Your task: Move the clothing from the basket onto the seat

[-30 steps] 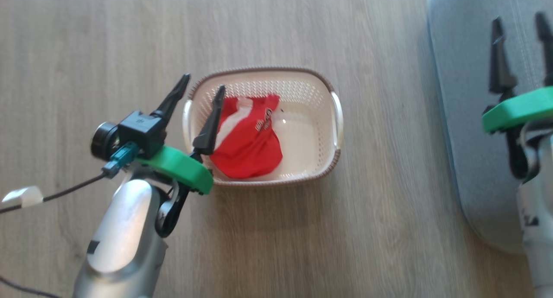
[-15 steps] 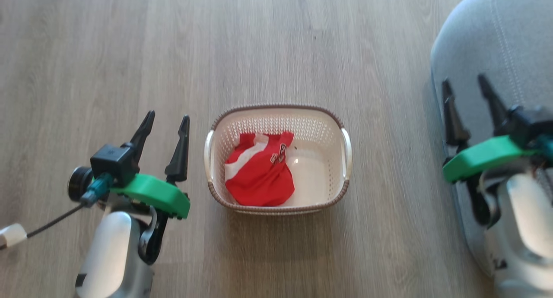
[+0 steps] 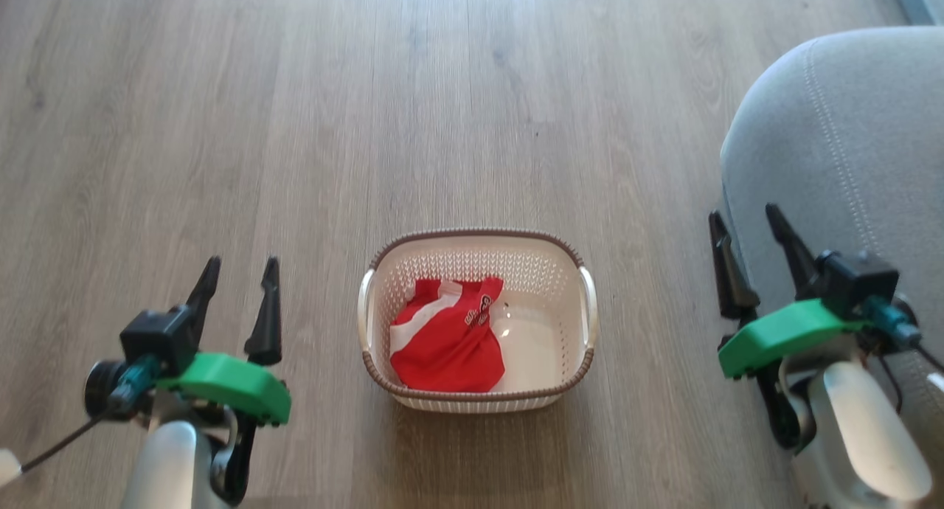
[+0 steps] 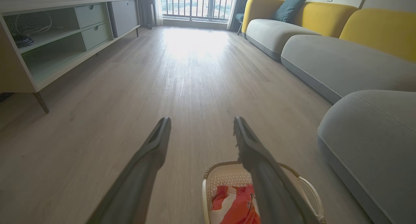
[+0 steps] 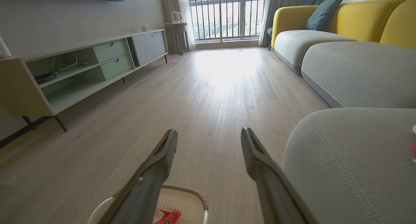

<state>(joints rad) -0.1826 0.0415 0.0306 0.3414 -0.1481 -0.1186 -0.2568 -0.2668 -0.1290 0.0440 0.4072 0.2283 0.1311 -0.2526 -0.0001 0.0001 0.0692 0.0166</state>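
Red, soft garment (image 3: 446, 343) with white panels lay crumpled in the left half of the oval cream plastic basket (image 3: 476, 234), lattice-sided and brown-rimmed, on the wood floor (image 3: 295, 125). Its small white lettering was too blurred to read. The left gripper (image 3: 243, 265) stood apart at the basket's left. The right gripper (image 3: 743, 214) stood beside the grey stitched fabric seat (image 3: 833, 162). Both spread wide, empty.

Wood-look floor (image 3: 472, 125) w/ basket (image 3: 479, 267) mid, grey seat (image 3: 848, 162) to its rt, cabinet (image 4: 65, 39) opposite.
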